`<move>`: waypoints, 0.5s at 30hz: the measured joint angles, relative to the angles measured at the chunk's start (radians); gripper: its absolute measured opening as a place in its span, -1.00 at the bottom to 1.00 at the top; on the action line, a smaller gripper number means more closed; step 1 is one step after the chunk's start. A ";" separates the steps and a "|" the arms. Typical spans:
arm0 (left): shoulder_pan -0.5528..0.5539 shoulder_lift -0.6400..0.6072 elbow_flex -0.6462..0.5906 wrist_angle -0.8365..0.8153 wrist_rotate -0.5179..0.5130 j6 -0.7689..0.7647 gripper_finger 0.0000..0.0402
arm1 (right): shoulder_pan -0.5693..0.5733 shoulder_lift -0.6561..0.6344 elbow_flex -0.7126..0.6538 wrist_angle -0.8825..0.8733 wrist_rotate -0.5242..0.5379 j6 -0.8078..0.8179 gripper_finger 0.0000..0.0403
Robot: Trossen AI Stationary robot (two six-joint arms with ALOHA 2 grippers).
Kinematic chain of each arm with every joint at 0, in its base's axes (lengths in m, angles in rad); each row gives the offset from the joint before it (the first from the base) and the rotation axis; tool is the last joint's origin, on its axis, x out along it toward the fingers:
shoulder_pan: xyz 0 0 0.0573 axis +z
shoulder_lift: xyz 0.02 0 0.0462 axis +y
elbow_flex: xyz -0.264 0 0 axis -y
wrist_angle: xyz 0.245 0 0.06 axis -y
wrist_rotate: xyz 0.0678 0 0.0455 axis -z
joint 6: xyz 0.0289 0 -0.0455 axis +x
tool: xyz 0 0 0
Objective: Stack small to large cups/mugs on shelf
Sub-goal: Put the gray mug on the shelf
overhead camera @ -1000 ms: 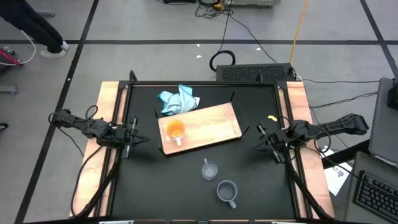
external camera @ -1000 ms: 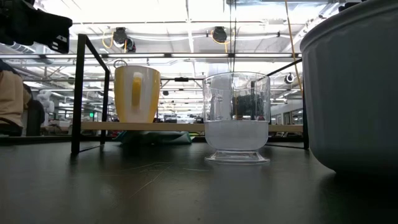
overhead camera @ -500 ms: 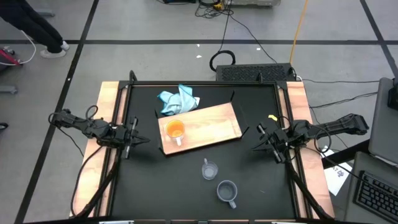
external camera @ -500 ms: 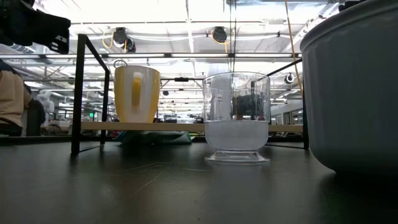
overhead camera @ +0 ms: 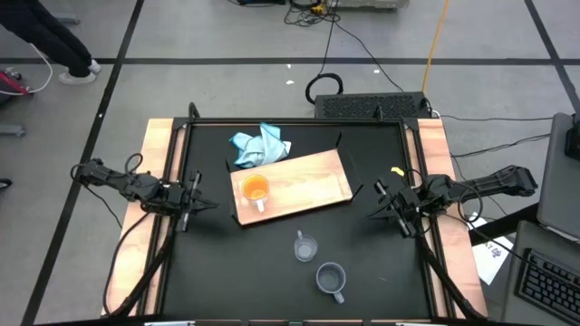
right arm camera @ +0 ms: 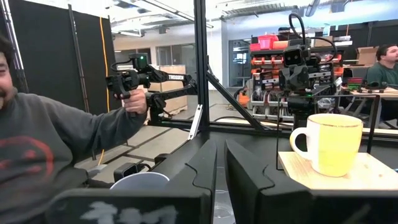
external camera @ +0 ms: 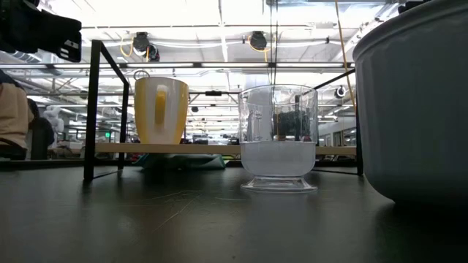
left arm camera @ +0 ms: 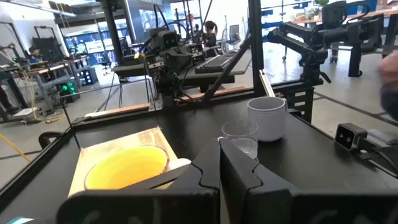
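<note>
While my left gripper [overhead camera: 210,203] hangs closed at nine o'clock and my right gripper [overhead camera: 373,213] waits at three with fingers nearly together, holding nothing, the orange mug [overhead camera: 256,191] stands empty on the shelf [overhead camera: 313,180]. At six o'clock the glass cup [overhead camera: 305,246] and grey-blue mug [overhead camera: 331,279] sit empty on the table [overhead camera: 217,272].

Orange mug [overhead camera: 255,190] upright on shelf [overhead camera: 313,181]
</note>
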 joint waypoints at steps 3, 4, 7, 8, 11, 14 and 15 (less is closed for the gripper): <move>0.000 0.000 0.000 -0.002 -0.003 0.004 -0.95 | 0.000 0.000 0.000 0.000 0.000 0.000 -0.88; 0.000 0.000 0.000 -0.001 -0.004 0.003 -0.93 | 0.000 0.000 0.000 0.000 0.000 0.000 -0.88; 0.000 0.000 0.000 -0.002 -0.004 0.001 -0.91 | 0.000 0.000 0.000 0.000 0.000 0.000 -0.88; 0.000 0.000 0.000 -0.002 -0.004 0.000 -0.91 | 0.000 0.000 0.000 0.000 0.000 0.000 -0.88; 0.000 0.000 0.000 -0.002 -0.004 0.000 -0.93 | 0.000 0.000 0.000 0.000 0.000 0.000 -0.88; 0.000 0.000 0.000 0.000 -0.005 0.001 -0.96 | 0.000 0.000 0.000 0.000 0.000 0.000 -0.88; 0.000 0.000 0.000 0.002 -0.005 0.006 -0.98 | 0.000 0.000 0.000 0.000 0.000 0.000 -0.88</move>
